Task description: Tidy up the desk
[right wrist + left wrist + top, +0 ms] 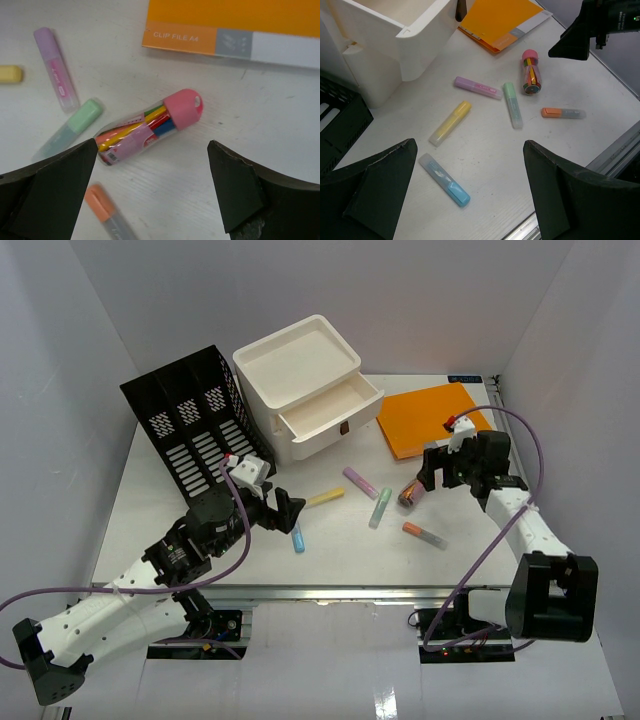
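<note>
Several highlighters lie loose on the white desk [345, 558]: blue [444, 180], yellow [450, 123], purple [477, 87], green [512, 104] and orange [563, 113]. A clear tube of coloured pens with a pink cap [150, 127] lies beside them. My left gripper [470, 145] hangs open above the desk, and the blue highlighter lies under its left finger side. My right gripper [151, 145] is open well above the desk by the tube's pink-cap end, with nothing between its fingers. From the top view the left gripper [281, 511] and right gripper [438, 472] face each other across the highlighters.
A white drawer box [305, 390] stands at the back with its lower drawer pulled out. A black mesh file holder [195, 420] stands to its left. An orange clip file [435, 418] lies flat at the back right. White walls enclose the desk, and a metal rail [330, 590] runs along the front.
</note>
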Controlling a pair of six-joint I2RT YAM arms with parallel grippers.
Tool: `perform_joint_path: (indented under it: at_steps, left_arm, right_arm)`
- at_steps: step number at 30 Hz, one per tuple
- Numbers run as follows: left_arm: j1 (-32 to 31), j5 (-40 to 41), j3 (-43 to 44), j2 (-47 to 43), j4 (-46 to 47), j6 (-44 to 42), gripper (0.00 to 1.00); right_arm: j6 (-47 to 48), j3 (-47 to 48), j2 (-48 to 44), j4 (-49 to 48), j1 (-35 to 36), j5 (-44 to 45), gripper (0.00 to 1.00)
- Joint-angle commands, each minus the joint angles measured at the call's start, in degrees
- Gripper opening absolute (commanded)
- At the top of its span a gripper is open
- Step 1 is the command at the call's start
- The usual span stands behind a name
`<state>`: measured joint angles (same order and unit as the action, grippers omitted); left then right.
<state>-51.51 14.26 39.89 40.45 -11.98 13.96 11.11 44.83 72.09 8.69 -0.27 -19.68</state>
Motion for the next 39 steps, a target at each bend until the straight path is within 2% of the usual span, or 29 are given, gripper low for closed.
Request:
perform_joint_path:
  at_steps: [1,9,13,17,20,25,29,36,39]
  left_arm:
    - [0.01,-0.35,-0.35,-0.09,0.55,-0.51,0.98]
    - [0.00,0.33,-1.04,0.64,0.86,-1.19,0.98]
    - [0.09,0.15,-1.32,1.14,1.10,-1.71,0.98]
    - [0.00,0.44,-1.48,1.50,1.19,-2.11,0.98]
    - [0.04,0.45,-1.48,1.70,1.26,-2.40,0.98]
    - [0.04,0.19,-1.31,2.13,1.13,-2.53,0.98]
    - [0.00,0.48,-1.32,1.57,1.08,-2.43,0.98]
    - [0.08,1.12,-1.48,-0.17,1.08,-2.27,0.98]
    - [0.00,1.07,-1.57,-0.69,1.03,-2.22,0.98]
  right_arm:
    - [-18.29,4.17,7.80,5.40,0.19,-3.95,1.00]
    - [-33.52,10.66,21.18,1.20,2.19,-7.37,0.95]
    - [-39.87,13.93,26.35,-1.35,3.16,-3.77,0.93]
    - [-40.47,16.68,30.36,0.83,4.31,3.70,0.88]
    - [-40.42,14.14,30.29,1.51,4.32,9.23,0.81]
    - [-39.06,11.10,27.31,0.58,4.32,13.23,0.72]
    - [-38.19,9.78,26.94,-0.23,4.28,14.33,0.58]
    - [-37.51,9.40,24.19,-0.78,2.76,12.25,0.46]
    - [-36.74,9.59,21.33,-1.09,1.51,7.55,0.28]
